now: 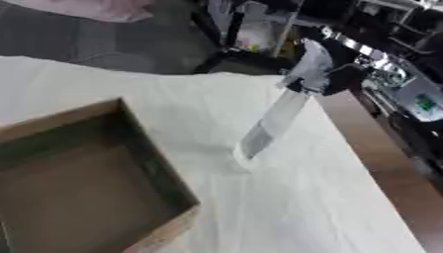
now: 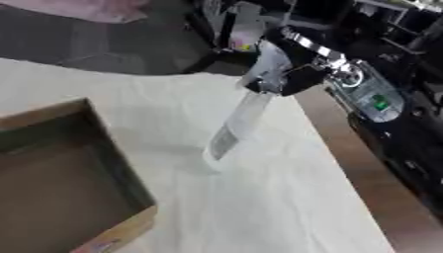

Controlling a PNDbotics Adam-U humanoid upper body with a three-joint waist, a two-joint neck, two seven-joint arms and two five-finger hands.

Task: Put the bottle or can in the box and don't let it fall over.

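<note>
i see one box (image 1: pixel 130 148), brown cardboard, open at the top, sitting on the white cloth (image 1: pixel 286 207) at the near left. its inside looks bare brown; nothing shows in it. a pale strip with some colour marks its near corner edge in the right eye view, but i can't read it.

one bottle (image 1: pixel 275 121), slim and pale, stands on the cloth right of the box and apart from it, nearer the cloth's right edge. it leans, top tipped toward the far right, base touching the cloth. a grey label wraps its lower part; no writing on it is legible to me.

my right hand (image 2: pixel 290 74) comes in from the far right and is at the bottle's top, pale grey fingers curled round the upper end, pinching it. the blur keeps me from saying more about the grip.

my left hand shows in neither view.

right of the cloth runs a bare brown table (image 1: pixel 380 158) strip. beyond the far edge is dark clutter and a small green mark on a grey panel (image 1: pixel 424 103), unreadable.
</note>
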